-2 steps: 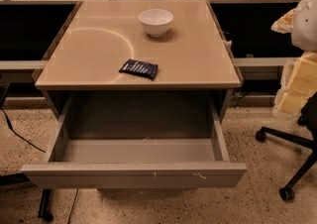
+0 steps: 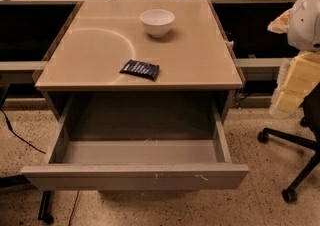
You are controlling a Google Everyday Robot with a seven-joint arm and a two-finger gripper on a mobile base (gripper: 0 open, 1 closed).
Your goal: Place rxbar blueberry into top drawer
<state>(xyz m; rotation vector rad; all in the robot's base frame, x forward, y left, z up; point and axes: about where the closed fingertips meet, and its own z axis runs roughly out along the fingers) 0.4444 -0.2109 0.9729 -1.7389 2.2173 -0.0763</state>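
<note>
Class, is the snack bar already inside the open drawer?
No, the snack bar lies on the tabletop behind the open drawer; the gripper is off the desk, beyond its right edge.

On the desk (image 2: pixel 200 65) we find the bowl (image 2: pixel 157 22) near the back edge, about midway along it. The rxbar blueberry (image 2: pixel 139 69) lies flat before it, close to the front edge, well apart from the bowl. Under the front edge the top drawer (image 2: pixel 135 176) stands pulled out. Beyond the right edge we see the gripper (image 2: pixel 292 87), off the desk, above a chair base (image 2: pixel 295 145).
</note>
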